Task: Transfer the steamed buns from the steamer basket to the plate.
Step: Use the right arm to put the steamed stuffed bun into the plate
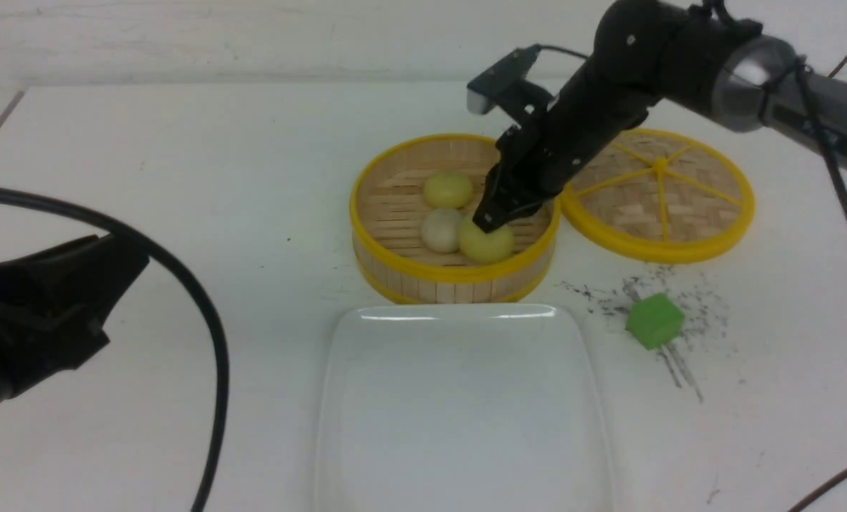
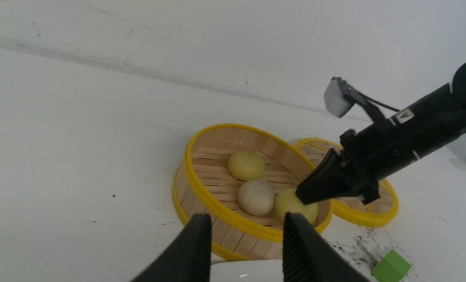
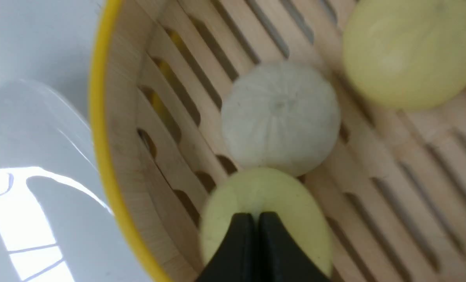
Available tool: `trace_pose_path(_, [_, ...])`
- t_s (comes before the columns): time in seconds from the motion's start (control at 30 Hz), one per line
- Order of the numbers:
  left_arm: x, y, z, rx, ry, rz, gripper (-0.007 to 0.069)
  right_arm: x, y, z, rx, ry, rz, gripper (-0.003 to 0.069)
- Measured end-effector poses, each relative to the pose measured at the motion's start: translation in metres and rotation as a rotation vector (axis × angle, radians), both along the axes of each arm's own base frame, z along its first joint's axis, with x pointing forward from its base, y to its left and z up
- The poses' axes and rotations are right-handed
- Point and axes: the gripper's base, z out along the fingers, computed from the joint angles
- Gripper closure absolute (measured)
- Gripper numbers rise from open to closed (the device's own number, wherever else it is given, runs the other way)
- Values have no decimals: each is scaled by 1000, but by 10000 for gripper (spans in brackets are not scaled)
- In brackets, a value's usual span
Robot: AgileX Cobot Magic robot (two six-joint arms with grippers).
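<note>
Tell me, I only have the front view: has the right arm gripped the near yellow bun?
Observer: Yes. In the right wrist view the right jaws are shut on a pinch of the near bun's top, holding it.
Operator: And the left jaws?
Observer: The left wrist view shows them apart, nothing between.
Operator: Is the white bun plain?
Observer: No, the white bun is pleated.

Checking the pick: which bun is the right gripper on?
The yellow-green bun nearest the plate, beside the white bun. The right gripper's shut tips pinch its top; the far yellow-green bun sits clear of them.
</note>
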Motion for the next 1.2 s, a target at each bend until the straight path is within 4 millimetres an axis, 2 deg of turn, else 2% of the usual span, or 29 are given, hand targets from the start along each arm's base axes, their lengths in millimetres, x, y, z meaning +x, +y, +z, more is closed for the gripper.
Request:
trace_pose_path(0.1, [0,0,0,1,0,0,337,-12,-5,40,26,-71,2,656])
trace_pose_path(0.13, [0,0,0,1,0,0,337,-13,-5,43,27,-74,1,656])
trace_pose_path(0.17, [0,0,0,1,0,0,337,-20,-8,60,32,-89,-1,656])
trace_pose_path(0.2, [0,0,0,1,0,0,337,-21,-9,61,33,-90,-2,656])
trace_pose_path(0.23, [0,0,0,2,-1,1,337,-29,-12,72,27,-79,-4,656])
trace_pose_path(0.3, [0,0,0,2,-1,1,337,-38,-16,79,5,-38,-2,656])
trace_pose_path(0.47, [0,0,0,4,-2,0,337,-47,-18,80,-16,41,9,655])
trace_pose_path(0.6, [0,0,0,4,-2,0,337,-48,-18,74,-16,83,-23,653])
trace_pose_path(0.67, [0,0,0,4,-2,0,337,-49,-18,65,-22,119,-25,653])
trace_pose_path(0.73, [0,0,0,4,-2,0,337,-51,-19,52,-35,160,-27,652])
trace_pose_path(0.87, [0,0,0,4,-2,0,337,-61,-22,13,-84,288,-23,651])
trace_pose_path(0.9, [0,0,0,4,-2,0,337,-62,-23,11,-86,295,-23,651])
trace_pose_path(0.97, [0,0,0,5,-3,3,337,-71,-25,-11,-107,362,4,650])
trace_pose_path(1.0, [0,0,0,5,-3,3,337,-71,-25,-13,-107,367,7,650])
trace_pose_path(1.07, [0,1,0,6,-4,10,337,-76,-26,-28,-105,380,26,648])
trace_pose_path(1.2, [1,2,0,7,-5,18,337,-77,-27,-39,-103,358,20,647])
